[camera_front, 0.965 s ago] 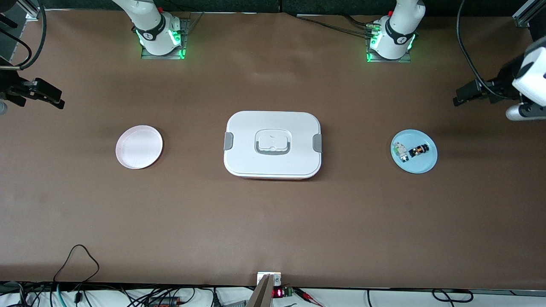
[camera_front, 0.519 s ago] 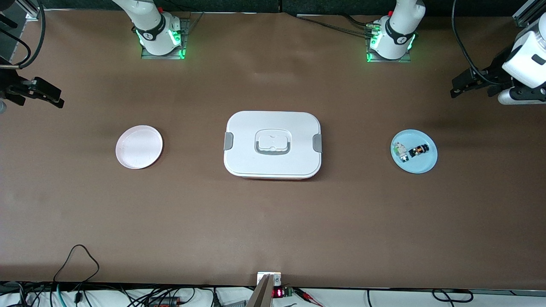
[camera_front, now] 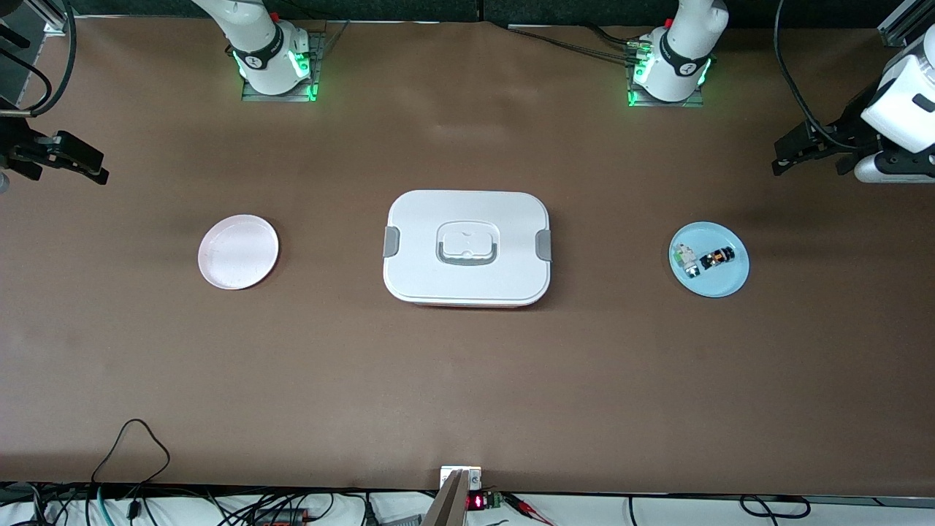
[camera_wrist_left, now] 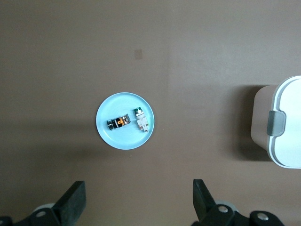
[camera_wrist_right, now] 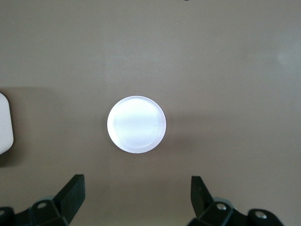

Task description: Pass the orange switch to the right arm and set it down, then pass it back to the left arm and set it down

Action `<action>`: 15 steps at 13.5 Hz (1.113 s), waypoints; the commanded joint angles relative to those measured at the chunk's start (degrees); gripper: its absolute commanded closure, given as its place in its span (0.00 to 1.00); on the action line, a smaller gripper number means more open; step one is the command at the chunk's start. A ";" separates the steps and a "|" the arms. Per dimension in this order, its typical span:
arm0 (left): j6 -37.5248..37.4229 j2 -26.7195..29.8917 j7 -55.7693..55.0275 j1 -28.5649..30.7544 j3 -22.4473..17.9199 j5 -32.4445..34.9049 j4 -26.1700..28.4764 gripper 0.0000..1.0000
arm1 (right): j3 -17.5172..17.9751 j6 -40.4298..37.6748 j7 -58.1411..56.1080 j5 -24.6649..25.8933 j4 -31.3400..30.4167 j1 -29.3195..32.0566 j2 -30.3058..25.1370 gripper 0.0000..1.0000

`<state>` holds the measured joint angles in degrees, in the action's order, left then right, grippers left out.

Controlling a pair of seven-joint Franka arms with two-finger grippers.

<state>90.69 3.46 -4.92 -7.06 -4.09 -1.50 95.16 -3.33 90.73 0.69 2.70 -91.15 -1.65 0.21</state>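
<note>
The orange switch (camera_front: 716, 258) (camera_wrist_left: 118, 122) lies on a light blue plate (camera_front: 719, 282) (camera_wrist_left: 123, 139) toward the left arm's end of the table, beside a white-and-green component (camera_front: 685, 260) (camera_wrist_left: 141, 123). The white box (camera_front: 467, 248) (camera_wrist_left: 288, 123) stands shut at the table's middle. My left gripper (camera_front: 785, 157) (camera_wrist_left: 138, 193) hangs open and empty, high over bare table beside the blue plate. My right gripper (camera_front: 91, 162) (camera_wrist_right: 136, 186) is open and empty, high over bare table at the right arm's end, beside a pink plate (camera_front: 238, 251) (camera_wrist_right: 136, 124).
The pink plate is empty. An edge of the box (camera_wrist_right: 4, 123) shows in the right wrist view. Cables (camera_front: 131, 438) and a small display (camera_front: 475, 501) lie along the table's edge nearest the front camera. Both arm bases (camera_front: 277, 66) (camera_front: 668, 69) stand at the back edge.
The left arm's wrist has swung toward the bases' edge of the table and its gripper has shifted slightly. The right gripper has barely moved. Nothing on the table has changed.
</note>
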 commanded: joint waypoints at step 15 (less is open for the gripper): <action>-0.52 -1.62 1.58 4.86 2.77 1.15 -1.91 0.00 | 0.43 -2.57 -0.52 -0.24 0.27 -0.72 0.58 0.00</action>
<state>90.69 2.72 -4.45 -2.95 -2.12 -1.50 94.86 -2.85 88.30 0.68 2.70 -91.15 -1.91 0.63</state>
